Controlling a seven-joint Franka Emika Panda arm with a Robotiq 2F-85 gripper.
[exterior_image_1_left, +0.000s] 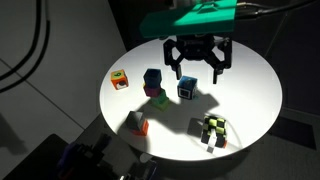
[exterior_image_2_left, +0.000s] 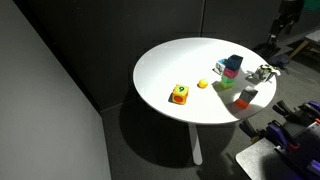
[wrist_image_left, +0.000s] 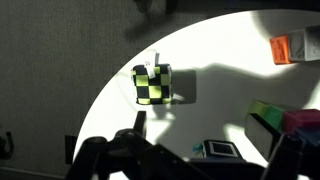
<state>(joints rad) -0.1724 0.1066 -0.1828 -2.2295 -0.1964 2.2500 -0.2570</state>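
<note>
My gripper (exterior_image_1_left: 198, 70) hangs open over the round white table (exterior_image_1_left: 250, 90), with nothing between its fingers. Just below it sits a blue cube with a white face (exterior_image_1_left: 187, 89), which shows between the dark fingers (wrist_image_left: 108, 156) at the bottom of the wrist view as the blue cube (wrist_image_left: 218, 150). Ahead of the gripper in the wrist view stands a green-and-black checkered cube (wrist_image_left: 153, 83), near the table's edge in an exterior view (exterior_image_1_left: 212, 130).
A blue block on a pink-and-green one (exterior_image_1_left: 154, 85) stands beside the blue cube. An orange cube (exterior_image_1_left: 119, 79) and a red-and-grey block (exterior_image_1_left: 138, 124) lie farther off. Dark clamps sit below the table rim.
</note>
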